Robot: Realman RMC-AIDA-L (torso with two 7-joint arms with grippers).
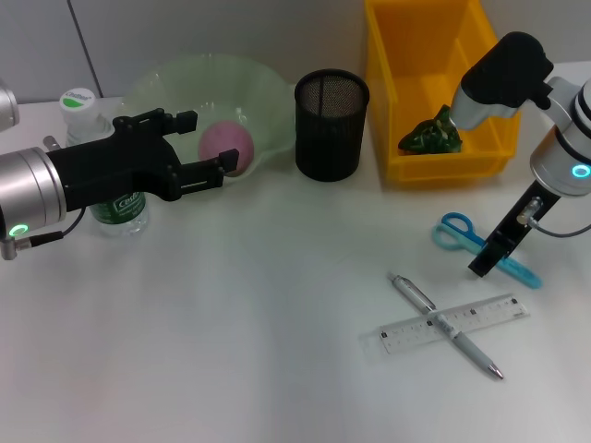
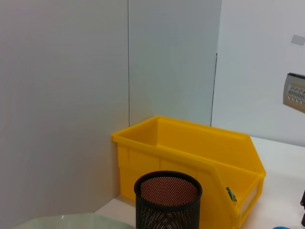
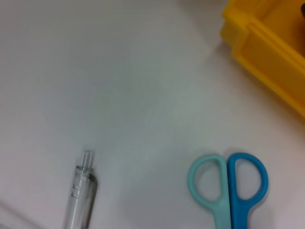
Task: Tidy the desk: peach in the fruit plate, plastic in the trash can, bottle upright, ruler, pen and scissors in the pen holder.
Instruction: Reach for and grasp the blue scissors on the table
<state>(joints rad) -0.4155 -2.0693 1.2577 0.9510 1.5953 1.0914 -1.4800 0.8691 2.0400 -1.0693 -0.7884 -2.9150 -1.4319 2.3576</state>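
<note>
A pink peach [image 1: 228, 144] lies in the pale green fruit plate [image 1: 249, 83]. My left gripper [image 1: 205, 142] is open and empty, its tips just short of the peach. A water bottle [image 1: 79, 103] stands upright behind the left arm. Green plastic [image 1: 431, 136] lies in the yellow bin [image 1: 420, 37]. My right gripper [image 1: 488, 260] points down over the blue scissors [image 1: 453, 231], whose handles also show in the right wrist view [image 3: 228, 183]. A silver pen [image 1: 414, 294] lies across a clear ruler [image 1: 489, 312]. The black mesh pen holder [image 1: 331, 125] stands beside the plate.
The left wrist view shows the yellow bin [image 2: 190, 152], the pen holder [image 2: 167, 198] and the plate's rim [image 2: 62, 220] against a grey wall. The right wrist view shows the pen [image 3: 82, 191] and a corner of the bin [image 3: 267, 52].
</note>
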